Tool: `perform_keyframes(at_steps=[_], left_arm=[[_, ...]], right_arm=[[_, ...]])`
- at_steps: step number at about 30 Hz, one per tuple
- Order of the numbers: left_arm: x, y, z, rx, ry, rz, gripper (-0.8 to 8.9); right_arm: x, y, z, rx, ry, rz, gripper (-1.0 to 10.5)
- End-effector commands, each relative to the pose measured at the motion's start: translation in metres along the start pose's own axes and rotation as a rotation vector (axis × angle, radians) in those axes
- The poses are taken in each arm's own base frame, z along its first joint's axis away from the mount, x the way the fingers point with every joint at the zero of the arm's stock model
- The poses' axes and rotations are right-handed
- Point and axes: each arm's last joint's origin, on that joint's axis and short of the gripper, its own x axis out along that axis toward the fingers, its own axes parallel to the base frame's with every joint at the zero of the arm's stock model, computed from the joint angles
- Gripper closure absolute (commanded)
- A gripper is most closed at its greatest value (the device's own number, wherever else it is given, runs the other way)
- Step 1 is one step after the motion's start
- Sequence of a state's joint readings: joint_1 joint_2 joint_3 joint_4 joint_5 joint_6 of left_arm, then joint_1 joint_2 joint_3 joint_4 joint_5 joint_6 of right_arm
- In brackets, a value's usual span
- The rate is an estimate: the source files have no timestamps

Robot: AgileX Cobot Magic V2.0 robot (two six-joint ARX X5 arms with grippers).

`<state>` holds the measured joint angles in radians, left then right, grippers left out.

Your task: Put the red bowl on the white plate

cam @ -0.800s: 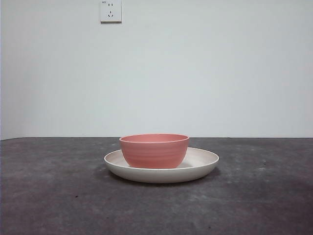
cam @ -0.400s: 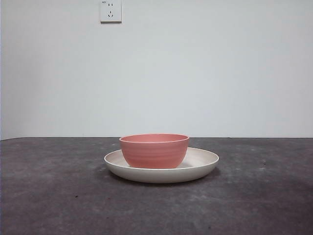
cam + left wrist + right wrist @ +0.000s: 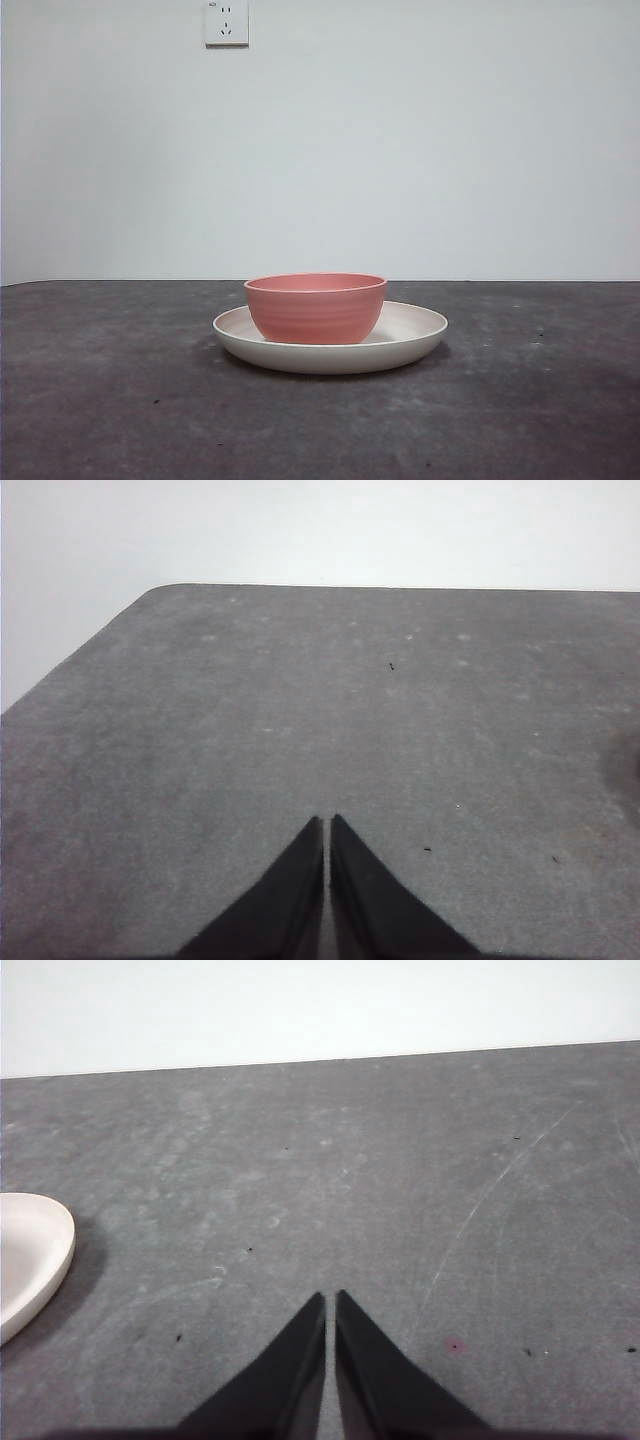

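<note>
Bare lab-style test setup: dark grey scuffed bench (image 3: pixel 110 400), plain white wall (image 3: pixel 420 150) behind bench, lone wall socket (image 3: pixel 227 22) high above bench.

I find no readable text: the wall socket (image 3: pixel 226 22) carries a tiny mark at its corner, too small to read.
</note>
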<state>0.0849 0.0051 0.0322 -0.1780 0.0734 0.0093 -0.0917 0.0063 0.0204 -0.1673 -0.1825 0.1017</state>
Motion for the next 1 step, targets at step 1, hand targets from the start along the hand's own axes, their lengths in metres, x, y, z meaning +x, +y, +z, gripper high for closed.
perform_keyframes(at_steps=[1], left_arm=[[0.0019, 0.0004, -0.0073, -0.005, 0.026, 0.005, 8.02]], right_arm=[[0.0007, -0.0003, -0.0016, 0.002, -0.004, 0.000, 9.4]])
